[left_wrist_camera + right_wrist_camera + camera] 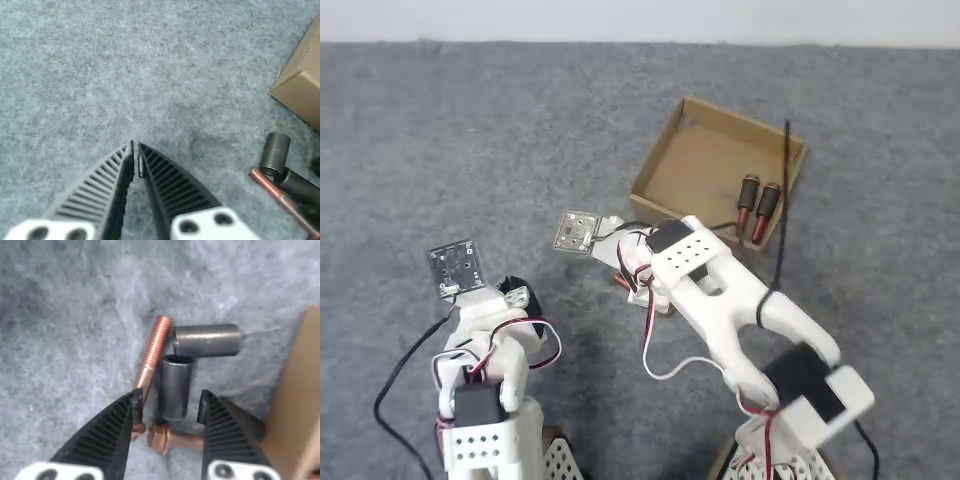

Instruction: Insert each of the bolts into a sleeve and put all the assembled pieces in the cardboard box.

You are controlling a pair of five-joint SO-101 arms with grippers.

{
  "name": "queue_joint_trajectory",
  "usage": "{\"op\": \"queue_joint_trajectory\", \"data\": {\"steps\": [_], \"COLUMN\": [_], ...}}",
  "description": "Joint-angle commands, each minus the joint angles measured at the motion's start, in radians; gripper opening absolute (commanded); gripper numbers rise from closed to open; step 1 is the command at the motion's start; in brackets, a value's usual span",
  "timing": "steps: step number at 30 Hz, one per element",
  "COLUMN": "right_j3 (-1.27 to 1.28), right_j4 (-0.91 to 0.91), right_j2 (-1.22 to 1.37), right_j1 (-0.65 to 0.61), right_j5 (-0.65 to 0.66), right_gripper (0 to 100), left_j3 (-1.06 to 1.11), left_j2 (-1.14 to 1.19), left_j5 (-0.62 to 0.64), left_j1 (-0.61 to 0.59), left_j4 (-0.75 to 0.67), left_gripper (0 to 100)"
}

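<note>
Left pincer [135, 148]: clenched on nothing, tips together over bare grey table [125, 65]; in the high view it sits at the lower left [517, 293], well apart from the box.
Right pincer [170, 402]: released, fingers spread to either side of the near sleeve, gripping nothing; in the high view it is just beside the box's near corner [625, 278].
Near sleeve [176, 387]: dark tube lying on the table between the right pincer's fingers, with its open mouth pointing away from them.
Far sleeve [206, 340]: lies crosswise just past the near sleeve's mouth; the two are close or touching, and I cannot tell which.
Long bolt [152, 355]: copper, lying beside the near sleeve with its threaded end by the far sleeve; one fingertip overlaps its shaft, and contact cannot be told.
Second bolt [167, 440]: hex head just below the near sleeve's closed-side end, with the shaft running under the other finger.
Cardboard box [700, 170]: open-topped, with its wall edge near the right pincer [300, 405].
Assembled pieces [748, 200]: two lying side by side against the box's wall.
Black cable [785, 190]: crosses the box's right rim.
Open room: wide bare table around the left pincer; on the right pincer's side the box wall stands close by.
</note>
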Motion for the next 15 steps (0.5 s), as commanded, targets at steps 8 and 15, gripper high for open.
{"op": "queue_joint_trajectory", "data": {"steps": [8,15], "right_j3": [-0.187,-0.203], "right_j4": [-0.010,0.007], "right_j2": [0.196,0.213], "right_j1": [0.068,0.064], "right_j5": [0.015,0.011], "right_gripper": [16.9,0.5], "left_j3": [-0.013,-0.013], "left_j2": [-0.023,-0.023], "left_j5": [-0.012,-0.012], "left_j1": [-0.005,-0.005], "left_j4": [0.003,0.003], "left_gripper": [1,1]}}
